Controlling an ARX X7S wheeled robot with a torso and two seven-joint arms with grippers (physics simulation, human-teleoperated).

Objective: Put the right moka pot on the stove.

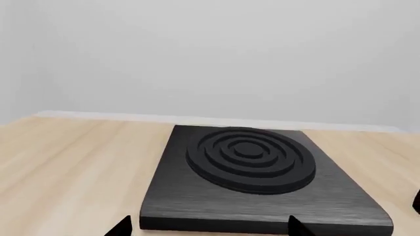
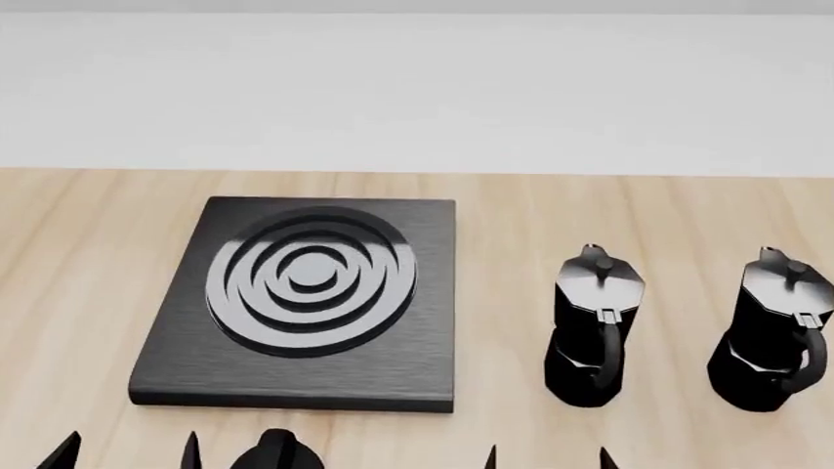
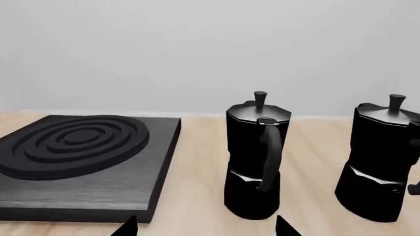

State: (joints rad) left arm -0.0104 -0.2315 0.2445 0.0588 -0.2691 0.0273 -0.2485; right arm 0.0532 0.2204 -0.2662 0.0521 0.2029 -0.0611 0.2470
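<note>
1. The thing I am after, the right-hand small black faceted moka pot with its glossy lid and knob, stands upright on the pale wooden counter at the far right of my head view, its curved handle turned toward me.
2. My right gripper shows only as two dark fingertips at the bottom of the head view. They stand apart with nothing between them, so I read it as spread and empty.
3. The deciding relation: that gripper lines up with the other, left-hand black moka pot, which my right wrist view also shows nearly dead ahead. The right pot sits off to the outer side there, partly cut by the frame edge.
4. So I judge I must shift my right arm outward, to my right, before closing in; going straight forward would meet the wrong pot.
5. My left gripper is likewise spread and empty, in front of the flat square black stove slab with raised ring burner. It is well apart from the right pot, so the right arm is the nearer one.
6. The stove lies to the left of both pots, its burner bare.
</note>
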